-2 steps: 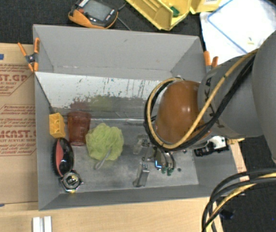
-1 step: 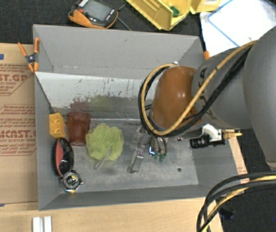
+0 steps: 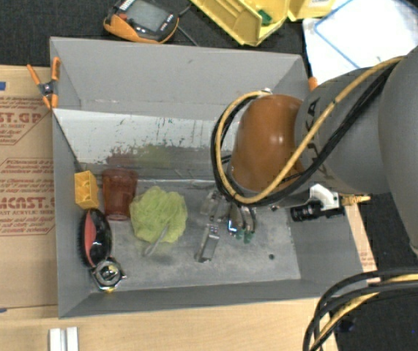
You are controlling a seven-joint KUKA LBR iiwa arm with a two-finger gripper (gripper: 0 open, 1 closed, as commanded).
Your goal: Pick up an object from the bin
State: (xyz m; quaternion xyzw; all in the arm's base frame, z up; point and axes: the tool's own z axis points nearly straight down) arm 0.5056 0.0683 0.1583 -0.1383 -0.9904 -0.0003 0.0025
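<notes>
Low at the middle of the frame, the gripper [image 3: 214,234] hung close over the bare floor of the grey bin [image 3: 267,263]; whether it stood apart or together could not be told. Just to its left lay a green mesh pouf [image 3: 159,212], the nearest thing, so the coming move probably turned on a short shift leftward. Farther left stood a dark red cup [image 3: 118,193], a yellow block [image 3: 86,187] and, toward the lower left corner, a red-and-black tool [image 3: 94,236]
</notes>
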